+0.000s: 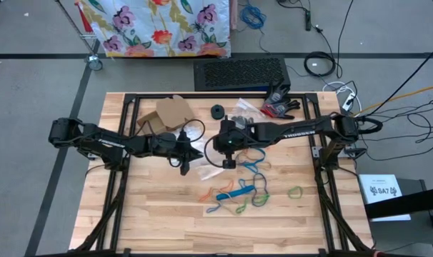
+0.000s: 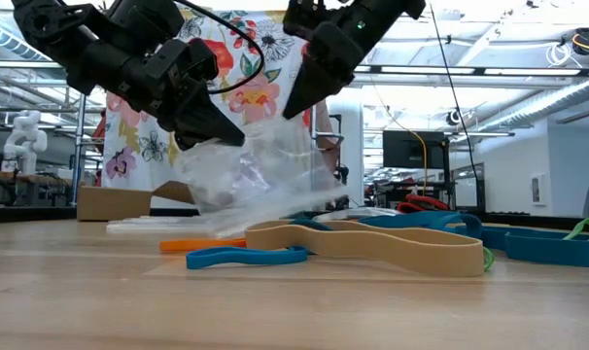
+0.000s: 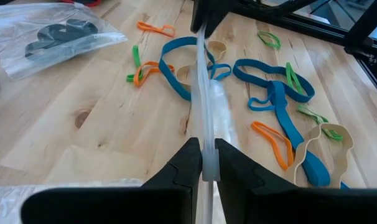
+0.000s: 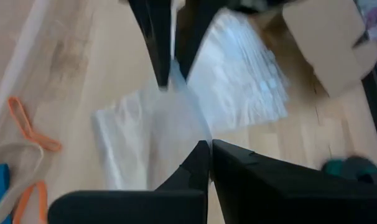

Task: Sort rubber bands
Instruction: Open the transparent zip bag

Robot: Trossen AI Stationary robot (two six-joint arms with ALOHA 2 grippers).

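Observation:
A clear plastic bag (image 2: 260, 170) hangs above the table's middle between my two grippers. My left gripper (image 3: 203, 163) is shut on one side of it and my right gripper (image 4: 209, 144) on the opposite side. In the high view the left gripper (image 1: 195, 153) and the right gripper (image 1: 227, 163) face each other closely. Several rubber bands in blue, green, orange and tan (image 1: 239, 191) lie flat on the wood nearer the front edge, also seen in the left wrist view (image 3: 272, 93) and low view (image 2: 372, 243). My left gripper pinches the bag's edge (image 3: 205, 146) between its two fingers, slanting down from the table's left. The film runs edge-on from the fingers to the other gripper, lifted clear of the table. My right gripper pinches the bag's opposite edge (image 3: 203, 38) between its shut fingertips, slanting down from the table's right. The bag spreads out in front of the fingers (image 4: 157, 134) and hangs below them, off the wood.
A second clear bag holding black bands (image 3: 51, 34) lies beyond the right gripper. A cardboard piece (image 1: 172, 111), a small black round object (image 1: 217, 111), more clear bags (image 1: 241, 114) and red-black gloves (image 1: 279, 106) sit along the far edge. Bare wood lies at the front.

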